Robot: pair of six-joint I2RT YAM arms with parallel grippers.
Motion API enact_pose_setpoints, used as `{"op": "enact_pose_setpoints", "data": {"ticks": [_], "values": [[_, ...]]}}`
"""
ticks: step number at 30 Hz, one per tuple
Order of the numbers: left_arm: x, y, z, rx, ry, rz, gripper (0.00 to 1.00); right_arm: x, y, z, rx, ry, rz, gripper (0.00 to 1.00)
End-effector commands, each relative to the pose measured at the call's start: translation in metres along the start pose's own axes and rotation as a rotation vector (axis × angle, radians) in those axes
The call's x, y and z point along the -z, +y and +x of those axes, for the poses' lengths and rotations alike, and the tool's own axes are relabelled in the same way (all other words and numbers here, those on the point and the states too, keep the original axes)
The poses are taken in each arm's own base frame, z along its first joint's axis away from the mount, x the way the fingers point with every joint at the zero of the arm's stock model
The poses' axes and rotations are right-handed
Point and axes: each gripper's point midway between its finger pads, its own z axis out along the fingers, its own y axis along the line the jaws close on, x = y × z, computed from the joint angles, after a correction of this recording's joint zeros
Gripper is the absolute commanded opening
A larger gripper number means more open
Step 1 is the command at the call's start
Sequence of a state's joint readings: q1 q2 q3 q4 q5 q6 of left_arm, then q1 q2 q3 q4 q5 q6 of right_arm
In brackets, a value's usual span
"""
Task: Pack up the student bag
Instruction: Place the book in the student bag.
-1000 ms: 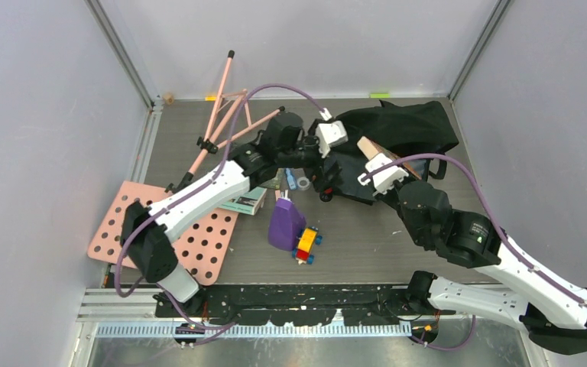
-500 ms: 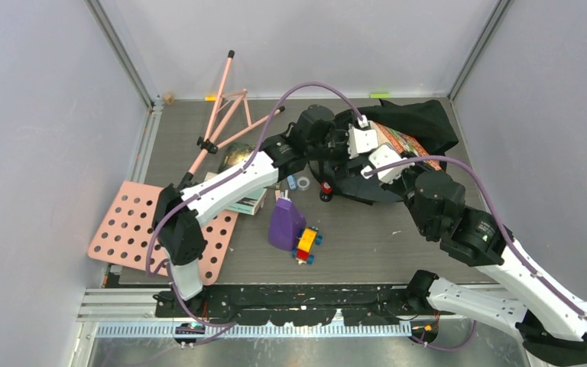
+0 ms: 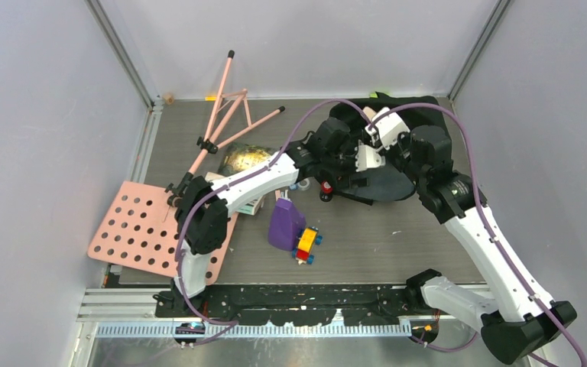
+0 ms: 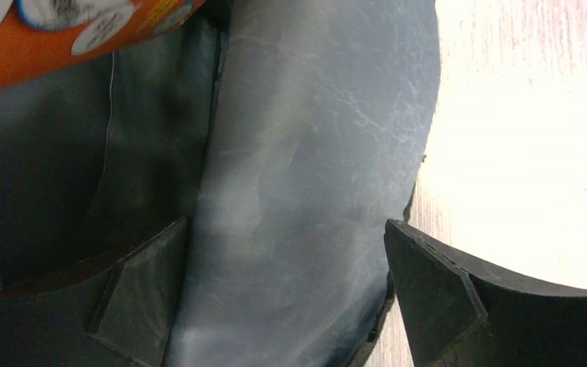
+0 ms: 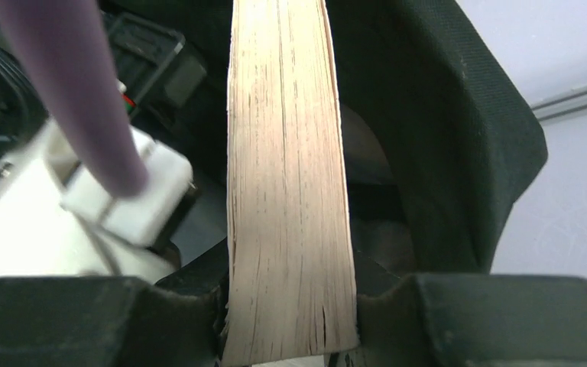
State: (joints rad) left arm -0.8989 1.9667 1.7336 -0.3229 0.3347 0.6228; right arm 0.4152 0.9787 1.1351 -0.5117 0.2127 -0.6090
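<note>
Nearest, a black rail point(image 3: 275, 294) carries the arm bases at the table's edge. Just past it on the left lies a pink pegboard point(image 3: 141, 229), one corner past the board's left side. Mid-table stand a purple bottle point(image 3: 284, 223) and, just beside it, a toy point(image 3: 306, 243) of red, yellow and blue blocks. The left arm reaches over a flat box point(image 3: 248, 202), a gold foil pack point(image 3: 244, 158) and a small red cap point(image 3: 325, 186).

Beyond, at the far right, the bag point(image 3: 386, 185) lies open with both grippers crowded at its mouth. The left gripper point(image 4: 287, 252) has its fingers wide apart astride a grey panel of the bag, holding nothing. An orange cover point(image 4: 84, 34) beside it bears white patches with marks too blurred to read. The right gripper point(image 5: 290, 321) is clamped on a book point(image 5: 287, 176), page edges toward its camera, black fabric around it.

Far left, pink rods point(image 3: 222, 115) lie crossed. The table point(image 3: 397, 237) is dark grey wood-grain. The walls are pale lilac-grey, with metal posts in the corners.
</note>
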Motion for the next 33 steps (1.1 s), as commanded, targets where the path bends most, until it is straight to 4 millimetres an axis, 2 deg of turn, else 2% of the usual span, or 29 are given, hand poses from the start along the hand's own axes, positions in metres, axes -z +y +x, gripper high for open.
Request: {"op": "enact_pose_setpoints", "data": {"ticks": [1,9,13,15,20,24,26,29,33], "values": [[0.007,0.031,-0.029,-0.107,-0.035,-0.085,1.0,0.003,-0.023,-0.062,-0.071,-0.23,0.015,0.0],[0.013,0.044,-0.048,-0.143,-0.096,-0.106,1.0,0.003,-0.024,-0.051,-0.09,-0.19,0.002,0.0],[0.008,0.048,-0.038,-0.098,-0.083,-0.078,0.99,0.006,-0.025,-0.049,-0.093,-0.187,0.005,0.0],[0.004,0.045,-0.032,-0.072,-0.071,-0.07,0.95,0.009,-0.026,-0.048,-0.093,-0.192,0.002,0.0],[-0.002,0.034,-0.018,0.002,-0.062,-0.055,0.67,0.01,-0.021,-0.049,-0.08,-0.222,-0.05,0.0],[0.002,0.026,-0.011,0.037,-0.066,-0.076,0.31,0.004,-0.019,-0.05,-0.062,-0.237,-0.099,0.0],[0.005,0.022,-0.012,0.047,-0.075,-0.087,0.17,0.001,-0.019,-0.051,-0.059,-0.246,-0.118,0.0],[0.01,0.01,-0.014,0.059,-0.082,-0.089,0.06,-0.007,-0.022,-0.05,-0.05,-0.244,-0.138,0.0],[0.014,-0.002,-0.019,0.056,-0.1,-0.1,0.0,-0.013,-0.023,-0.053,-0.047,-0.257,-0.179,0.0]]}}
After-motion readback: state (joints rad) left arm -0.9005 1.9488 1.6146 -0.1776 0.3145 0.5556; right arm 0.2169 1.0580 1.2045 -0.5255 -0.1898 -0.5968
